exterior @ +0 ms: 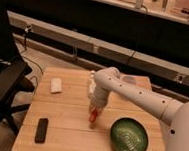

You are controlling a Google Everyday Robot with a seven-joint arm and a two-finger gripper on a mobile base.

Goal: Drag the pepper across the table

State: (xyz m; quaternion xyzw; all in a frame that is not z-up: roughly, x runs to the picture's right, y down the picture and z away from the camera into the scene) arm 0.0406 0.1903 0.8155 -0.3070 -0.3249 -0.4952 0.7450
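The pepper is seen clasped at its upper end by the gripper, near the middle of the table, just left of the bowl. Its long axis is held nearly upright, tip downward; its top is hidden.

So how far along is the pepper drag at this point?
Done: the gripper is down at the pepper, near the middle of the table. In hand: the drag itself, apparently. Left: likely more travel, since the pepper lies mid-table beside the green bowl, away from every edge.
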